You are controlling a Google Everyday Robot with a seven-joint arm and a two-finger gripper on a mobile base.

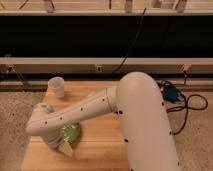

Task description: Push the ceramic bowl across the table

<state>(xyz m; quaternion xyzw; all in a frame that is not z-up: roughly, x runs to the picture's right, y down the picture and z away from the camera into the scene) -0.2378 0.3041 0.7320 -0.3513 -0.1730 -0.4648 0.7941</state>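
Observation:
The bright-green ceramic bowl lies on the wooden table at its left side, partly hidden under my white arm. My gripper is at the end of the arm, low over the bowl's near left edge and touching it; a pale fingertip shows at the bowl's rim. The arm sweeps in from the right and covers much of the table's middle.
A translucent whitish cup stands upright at the table's far left corner. Speckled grey floor lies to the left. A dark wall with a rail runs behind the table. Black cables and a blue plug lie on the right.

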